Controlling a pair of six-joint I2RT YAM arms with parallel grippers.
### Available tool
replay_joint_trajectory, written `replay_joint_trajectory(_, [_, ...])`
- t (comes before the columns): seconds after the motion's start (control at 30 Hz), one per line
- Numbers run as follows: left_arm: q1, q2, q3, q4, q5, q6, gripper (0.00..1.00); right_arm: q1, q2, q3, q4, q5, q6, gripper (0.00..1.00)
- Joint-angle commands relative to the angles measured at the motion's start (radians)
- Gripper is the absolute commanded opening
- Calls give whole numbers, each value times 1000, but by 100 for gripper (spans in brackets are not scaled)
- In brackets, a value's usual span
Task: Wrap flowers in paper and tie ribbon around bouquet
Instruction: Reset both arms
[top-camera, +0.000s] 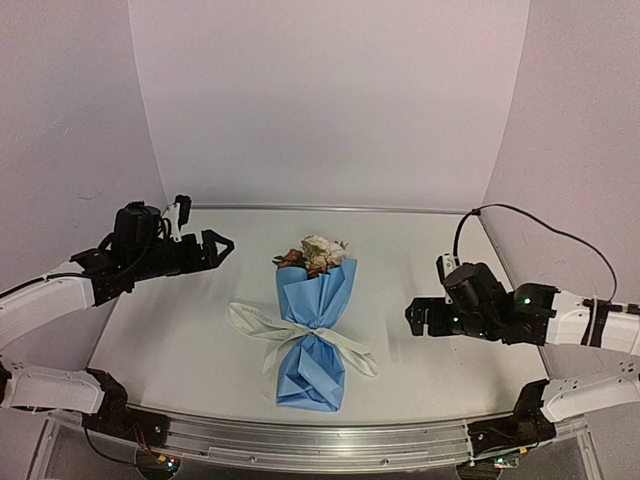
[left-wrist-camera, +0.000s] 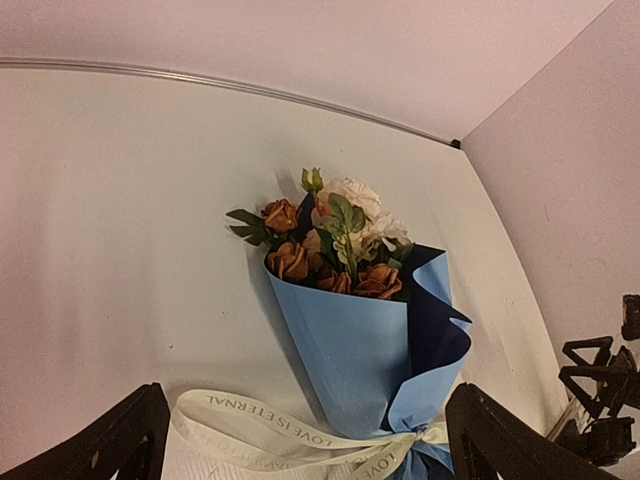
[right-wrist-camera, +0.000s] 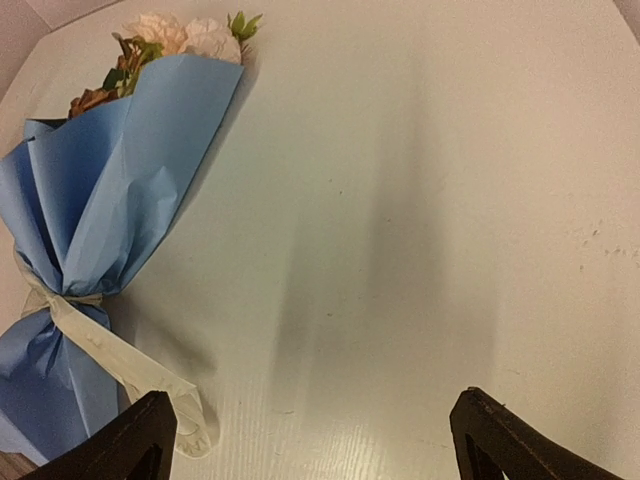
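**Tied bouquet lies mid-bench, both sets of fingers spread wide and holding nothing**

The bouquet (top-camera: 313, 325) lies flat near the middle of the bench (top-camera: 430, 250), between the two arms. Its blooms point to the far wall and its lower end to the near rail (top-camera: 330, 440).

The flowers (top-camera: 315, 253) show from the wide far end. In the left wrist view they are rust-brown roses in front, cream blooms behind, with green leaves and a small bud.

The paper (top-camera: 318, 290) is light blue. In the left wrist view a fold at its right edge shows the darker blue inner face. It is pinched narrow about halfway down, then flares again into a creased lower part.

The ribbon (top-camera: 255, 320) is tied around that pinch. A loop of it lies on the bench to the left of the bouquet, and a tail runs to the lower right. In the left wrist view the loop reads "LOVE IS ETERNAL".

The left fingers (left-wrist-camera: 110, 445) are spread wide with nothing between them. They point at the bouquet from the left, level with the blooms and clear of them.

The right fingers (right-wrist-camera: 140, 440) are also wide and hold nothing. They sit to the right of the bouquet, about level with the knot and well apart from it, with bare bench beneath them.
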Motion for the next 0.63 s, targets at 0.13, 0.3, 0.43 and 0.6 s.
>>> replay_joint_trajectory(0.13, [-1, -5, 79, -31, -69, 12, 100, -3, -123, -12, -123, 160, -70, 98])
replay_joint_trajectory(0.3, [-1, -13, 83, -27, -64, 22, 100, -2, -133, -18, -131, 160, -63, 98])
replay_joint_trajectory(0.43, [-2, -26, 79, -25, -69, 28, 100, -3, -133, -18, -131, 155, -58, 98])
replay_joint_trajectory(0.6, [-2, -39, 68, -23, -61, 25, 100, -3, -133, -23, -131, 157, -55, 98])
